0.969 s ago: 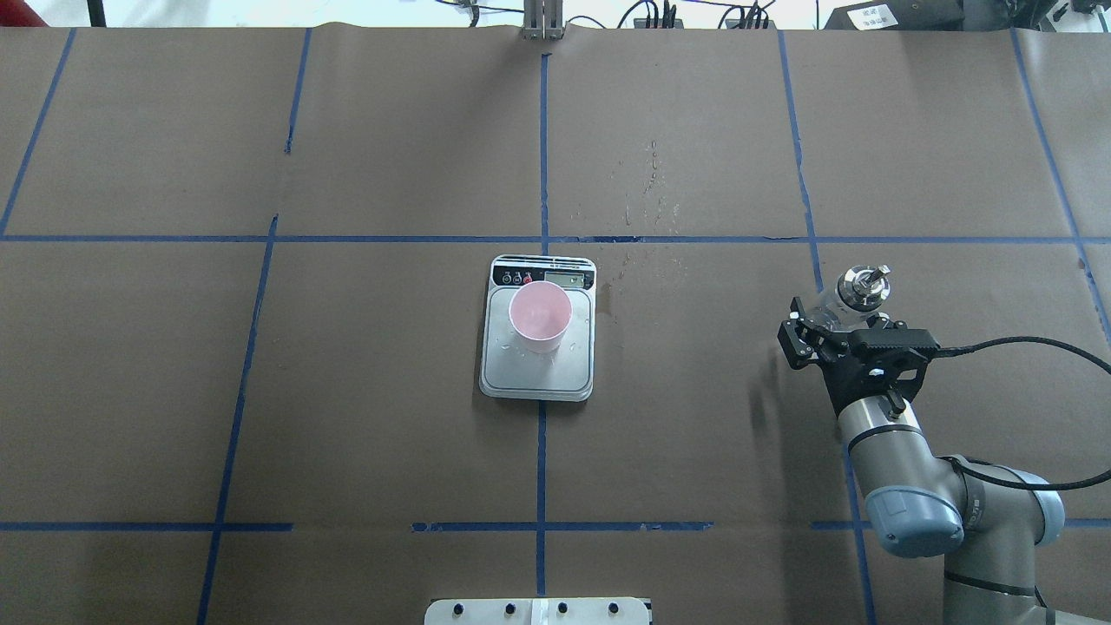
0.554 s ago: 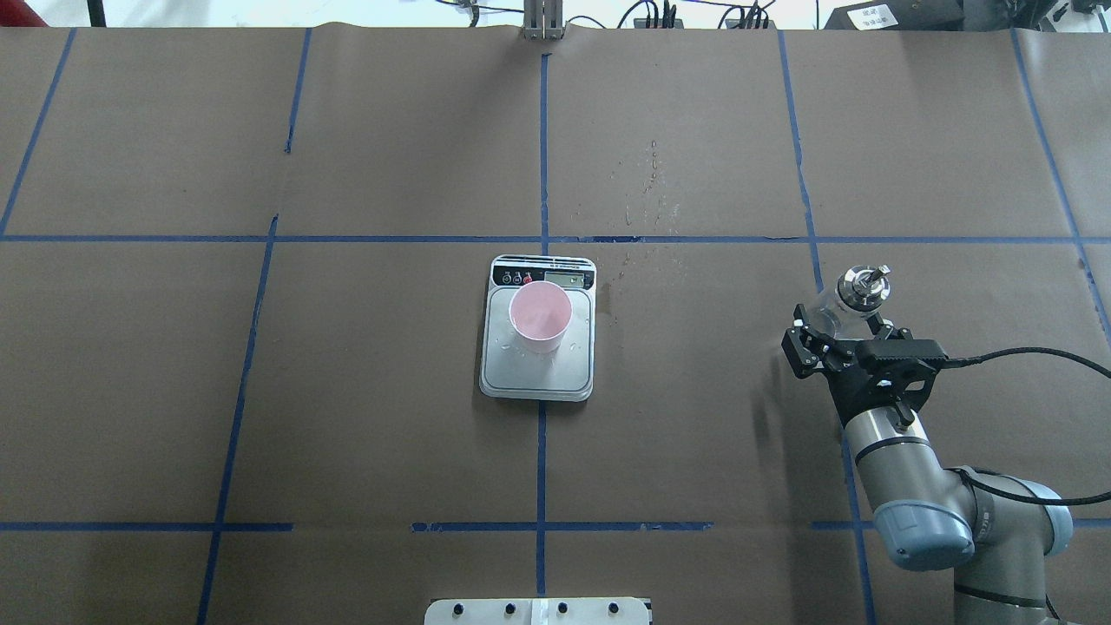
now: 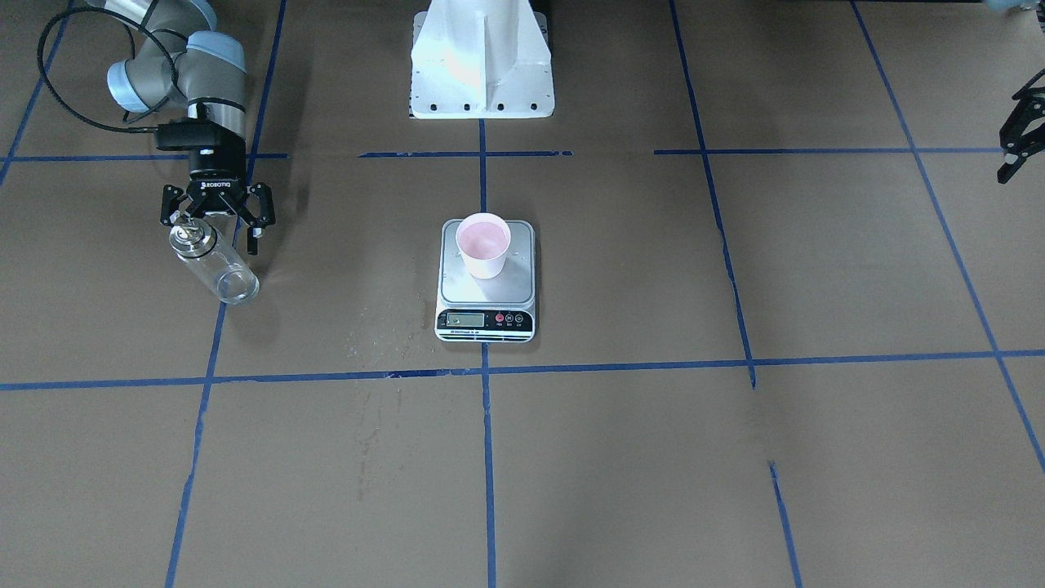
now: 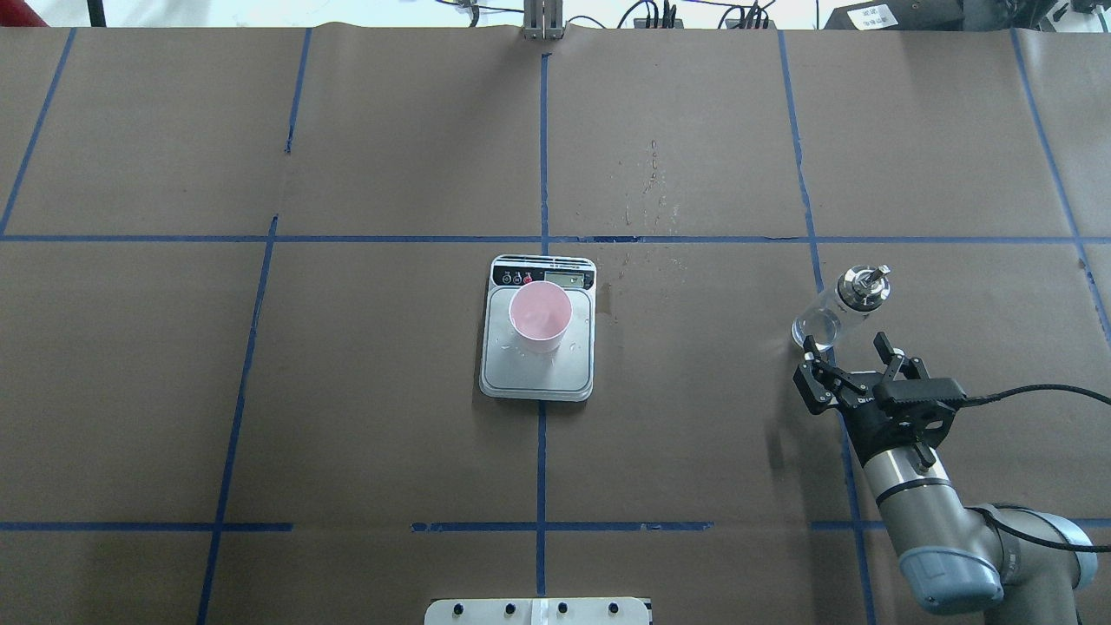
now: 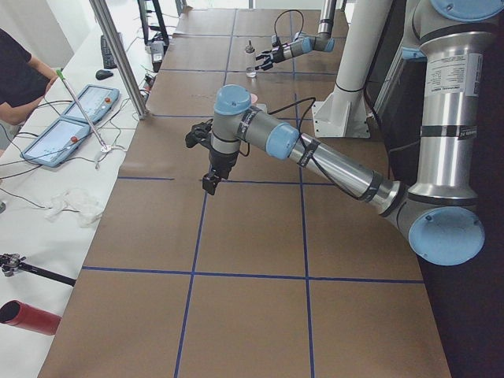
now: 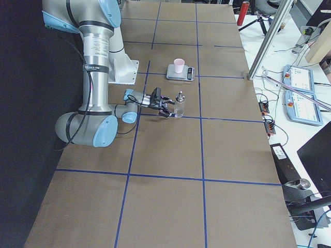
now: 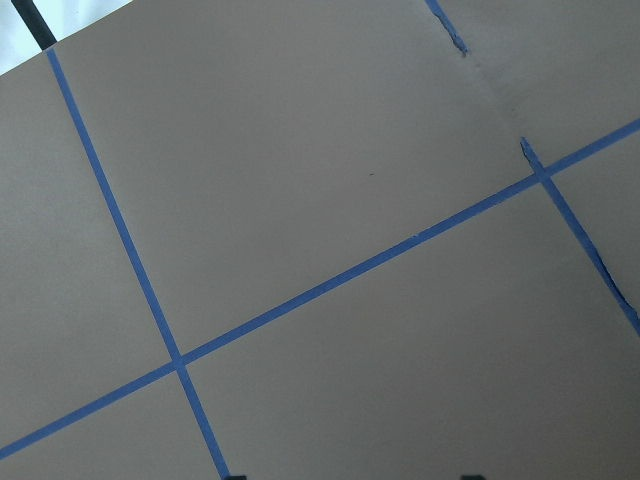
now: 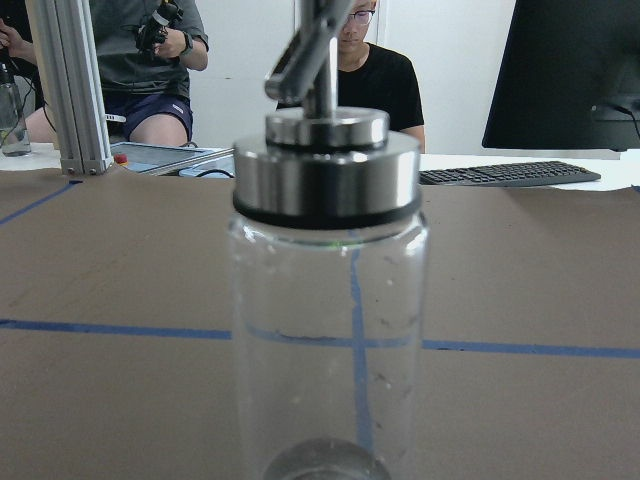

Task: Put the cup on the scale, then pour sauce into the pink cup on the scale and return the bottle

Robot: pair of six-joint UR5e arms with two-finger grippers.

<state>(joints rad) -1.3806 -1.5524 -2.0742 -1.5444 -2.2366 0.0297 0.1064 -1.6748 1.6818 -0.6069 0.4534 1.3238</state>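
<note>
The pink cup [image 4: 540, 316] stands upright on the silver scale [image 4: 538, 373] at the table's middle; both also show in the front view, cup [image 3: 483, 242] and scale [image 3: 487, 286]. The clear glass bottle [image 4: 838, 308] with its silver cap stands upright on the table at the right. It fills the right wrist view [image 8: 330, 320]. Liquid in it is barely visible. My right gripper [image 4: 846, 345] is open and empty, just in front of the bottle, not touching it. My left gripper [image 3: 1019, 135] is open and empty at the far left side, above the table.
Water drops [image 4: 647, 187] dot the brown paper beyond and right of the scale. The white robot base plate [image 3: 482, 61] sits at the robot's edge. Operators sit beyond the table's far edge [image 8: 370, 60].
My right gripper has drawn back toward the robot, away from the bottle, which stays standing in place. The cup and scale have not moved.
</note>
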